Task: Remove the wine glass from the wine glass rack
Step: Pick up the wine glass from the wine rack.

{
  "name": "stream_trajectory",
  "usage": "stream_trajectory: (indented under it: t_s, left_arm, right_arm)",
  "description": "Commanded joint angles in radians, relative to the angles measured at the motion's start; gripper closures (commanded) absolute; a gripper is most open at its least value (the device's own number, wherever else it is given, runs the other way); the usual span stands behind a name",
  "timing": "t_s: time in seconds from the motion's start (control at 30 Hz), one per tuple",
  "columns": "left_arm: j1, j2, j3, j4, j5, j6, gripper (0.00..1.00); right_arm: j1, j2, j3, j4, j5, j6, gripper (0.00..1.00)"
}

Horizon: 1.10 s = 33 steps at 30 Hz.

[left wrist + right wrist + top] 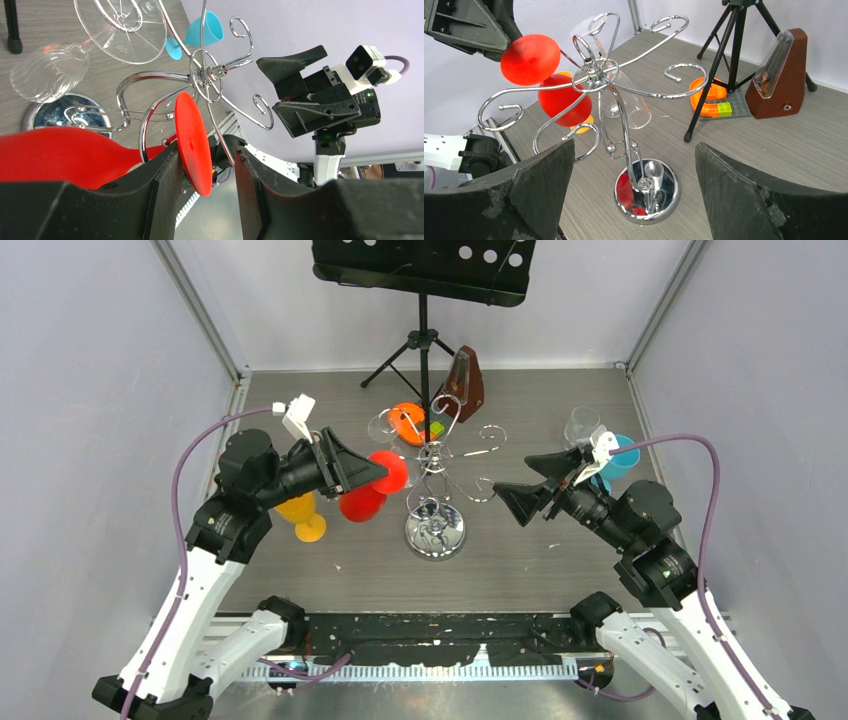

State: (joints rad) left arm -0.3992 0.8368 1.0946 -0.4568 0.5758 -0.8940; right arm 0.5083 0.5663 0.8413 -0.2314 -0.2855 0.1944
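Wine glass rack point(664, 192) of shiny chrome wire with a mirror-like base. Red wine glass point(565, 100) looks like smooth matt plastic. Table point(784, 150) is matt grey wood-grain. Metronome point(776, 80) has a glossy brown case.

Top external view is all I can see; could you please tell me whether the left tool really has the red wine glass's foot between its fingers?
Observer: Yes. In the left wrist view, the foot of the red wine glass stands edge-on between the fingers of the left tool. It is close against one finger, with a gap to the other.
Operator: Thank you. Is the glass free of the rack?
Observer: It seems not. Its stem appears to run through a curled chrome arm of the wine glass rack.
Operator: And is the right tool carrying anything?
Observer: No. The right wrist view shows the right tool wide open, with nothing held between its fingers.
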Motion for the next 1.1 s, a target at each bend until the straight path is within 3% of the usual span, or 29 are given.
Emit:
stream_trajectory:
  t_s: [0.0,0.33,0.43,1.07]
  left_arm:
    - [-0.003,0.02,0.052,-0.035,-0.016,0.051,0.58]
    - [-0.003,0.034,0.061,-0.066,-0.029,0.084,0.85]
    - [-0.003,0.032,0.064,-0.073,-0.032,0.087,1.0]
    - [-0.003,0.006,0.237,-0.225,-0.153,0.169,1.0]
  right_arm:
    - [-0.001,-0.012,-0.004,0.059,0.006,0.003,0.04]
    - [-0.002,-0.014,-0.005,0.058,0.006,0.0,0.04]
    - [-0.001,-0.014,-0.005,0.058,0.008,0.0,0.04]
    - [-0.002,-0.024,-0.002,0.061,0.009,0.027,0.04]
